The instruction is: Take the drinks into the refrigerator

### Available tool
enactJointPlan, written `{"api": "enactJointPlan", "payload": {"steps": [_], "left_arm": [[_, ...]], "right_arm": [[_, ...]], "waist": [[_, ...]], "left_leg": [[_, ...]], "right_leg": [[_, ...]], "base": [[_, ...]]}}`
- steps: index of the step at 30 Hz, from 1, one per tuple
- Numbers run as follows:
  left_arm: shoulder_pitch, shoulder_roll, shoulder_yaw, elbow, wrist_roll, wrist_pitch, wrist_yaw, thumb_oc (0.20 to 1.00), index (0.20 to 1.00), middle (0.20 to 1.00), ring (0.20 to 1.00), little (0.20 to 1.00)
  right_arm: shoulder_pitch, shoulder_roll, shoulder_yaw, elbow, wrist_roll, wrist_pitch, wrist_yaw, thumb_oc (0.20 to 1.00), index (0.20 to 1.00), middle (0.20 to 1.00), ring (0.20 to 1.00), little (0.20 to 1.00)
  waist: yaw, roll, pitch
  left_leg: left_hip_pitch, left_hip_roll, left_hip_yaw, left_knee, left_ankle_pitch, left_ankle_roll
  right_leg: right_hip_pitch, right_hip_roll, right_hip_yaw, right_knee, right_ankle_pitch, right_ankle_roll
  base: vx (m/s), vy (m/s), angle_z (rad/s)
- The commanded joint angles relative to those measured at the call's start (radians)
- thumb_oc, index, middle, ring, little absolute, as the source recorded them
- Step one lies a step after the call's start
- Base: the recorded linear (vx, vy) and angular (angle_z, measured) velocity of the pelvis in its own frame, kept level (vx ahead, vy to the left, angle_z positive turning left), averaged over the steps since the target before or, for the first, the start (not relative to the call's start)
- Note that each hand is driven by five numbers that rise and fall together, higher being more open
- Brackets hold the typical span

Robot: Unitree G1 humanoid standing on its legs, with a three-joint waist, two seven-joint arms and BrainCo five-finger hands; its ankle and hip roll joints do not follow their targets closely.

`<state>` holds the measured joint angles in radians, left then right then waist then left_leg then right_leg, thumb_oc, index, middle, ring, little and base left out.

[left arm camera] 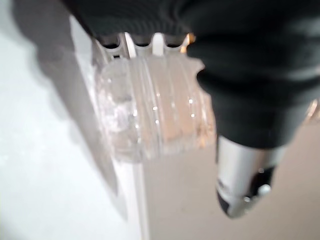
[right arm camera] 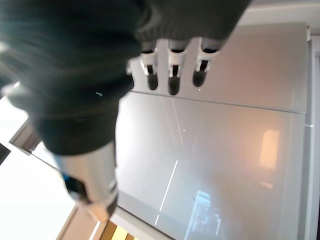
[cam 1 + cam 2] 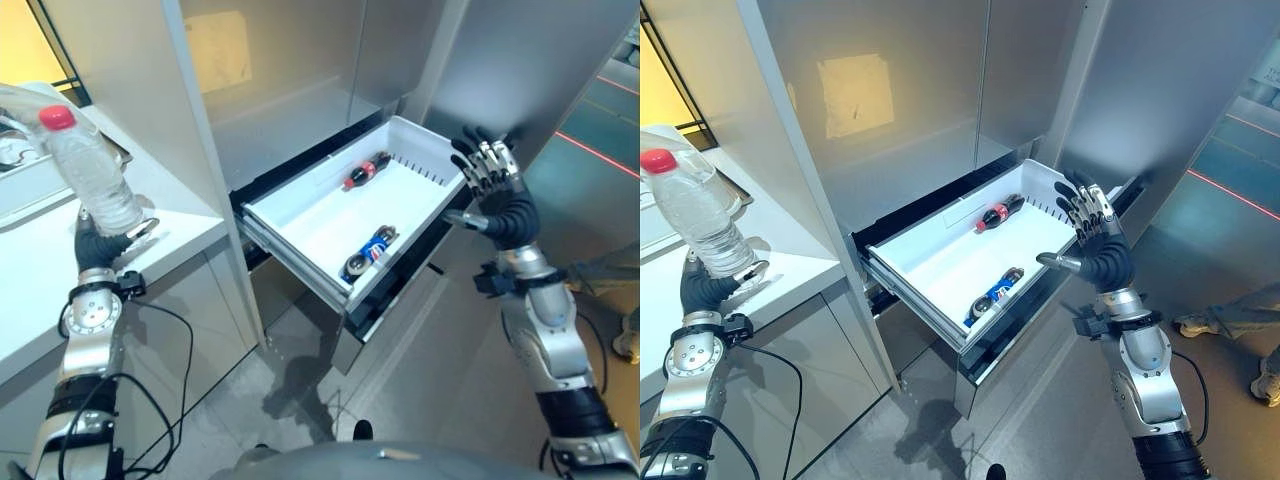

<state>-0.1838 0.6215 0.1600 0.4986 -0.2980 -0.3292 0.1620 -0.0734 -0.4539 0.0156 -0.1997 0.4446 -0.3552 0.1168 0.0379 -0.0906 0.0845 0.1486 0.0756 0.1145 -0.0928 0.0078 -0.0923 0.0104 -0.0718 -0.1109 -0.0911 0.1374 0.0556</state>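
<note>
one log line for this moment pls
left hand: open around water bottle on counter | right hand: open beside drawer | drawer: open, two drinks inside

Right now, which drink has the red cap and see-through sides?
The clear water bottle at the left hand. The cola bottle and the can in the drawer are dark.

no text, number or sign can be read. the cola bottle [image 3: 365,171] in the drawer [image 3: 300,232] has a red label and the can [image 3: 368,252] near its front a blue one, both too small to make out. the water bottle [image 3: 92,170] bears no legible label. a pale sheet [image 3: 856,94] on the fridge wall looks blank.
</note>
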Motion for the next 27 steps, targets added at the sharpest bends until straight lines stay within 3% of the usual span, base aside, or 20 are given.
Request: {"api": "enactJointPlan", "payload": {"steps": [1,3,4,5,21,27], "left_arm": [[-0.132,0.04,-0.063,0.066,0.016,-0.005,-0.003,1.0,1.0,1.0,1.0,1.0],[-0.145,0.039,-0.075,0.076,0.027,-0.001,-0.005,0.762,0.762,0.762,0.762,0.762],[-0.153,0.034,-0.083,0.075,0.032,0.001,-0.005,0.256,0.256,0.256,0.256,0.256],[-0.155,0.027,-0.091,0.075,0.036,0.002,-0.006,0.2,0.2,0.2,0.2,0.2],[-0.107,-0.066,-0.099,0.102,0.043,0.004,-0.019,0.2,0.2,0.2,0.2,0.2],[-0.037,-0.101,-0.072,-0.04,-0.018,-0.035,-0.045,0.2,0.2,0.2,0.2,0.2]], "right_arm": [[-0.051,-0.055,-0.025,-0.125,0.046,-0.025,0.004,1.0,1.0,1.0,1.0,1.0],[-0.051,-0.054,-0.023,-0.126,0.047,-0.023,0.009,1.0,1.0,1.0,1.0,1.0],[-0.049,-0.053,-0.023,-0.128,0.05,-0.022,0.011,1.0,1.0,1.0,1.0,1.0],[-0.047,-0.05,-0.02,-0.129,0.051,-0.022,0.014,1.0,1.0,1.0,1.0,1.0],[-0.026,-0.024,-0.029,-0.134,0.029,-0.026,0.02,1.0,1.0,1.0,1.0,1.0],[-0.024,-0.022,-0.04,-0.121,0.012,-0.029,0.016,1.0,1.0,1.0,1.0,1.0]], "waist": [[-0.033,0.018,0.048],[-0.035,0.017,0.048],[-0.036,0.016,0.047],[-0.037,0.016,0.047],[-0.034,0.016,0.047],[-0.024,0.017,0.05]], "left_leg": [[0.034,-0.021,-0.031,0.006,-0.087,0.054],[0.035,-0.022,-0.031,0.006,-0.088,0.054],[0.037,-0.022,-0.03,0.006,-0.089,0.054],[0.037,-0.022,-0.03,0.006,-0.088,0.054],[0.039,-0.023,-0.033,0.006,-0.087,0.055],[0.034,-0.025,-0.038,0.006,-0.086,0.056]], "right_leg": [[0.063,0.009,-0.006,0.123,-0.136,0.042],[0.063,0.009,-0.006,0.124,-0.135,0.041],[0.063,0.009,-0.005,0.124,-0.135,0.041],[0.064,0.009,-0.005,0.124,-0.134,0.04],[0.069,0.009,-0.004,0.121,-0.131,0.037],[0.068,0.006,-0.01,0.123,-0.131,0.037]], "base": [[0.0,0.0,0.0],[0.0,0.0,0.0],[0.0,0.0,0.0],[0.0,-0.002,-0.04],[0.0,-0.001,-0.03],[0.0,0.0,0.0]]}}
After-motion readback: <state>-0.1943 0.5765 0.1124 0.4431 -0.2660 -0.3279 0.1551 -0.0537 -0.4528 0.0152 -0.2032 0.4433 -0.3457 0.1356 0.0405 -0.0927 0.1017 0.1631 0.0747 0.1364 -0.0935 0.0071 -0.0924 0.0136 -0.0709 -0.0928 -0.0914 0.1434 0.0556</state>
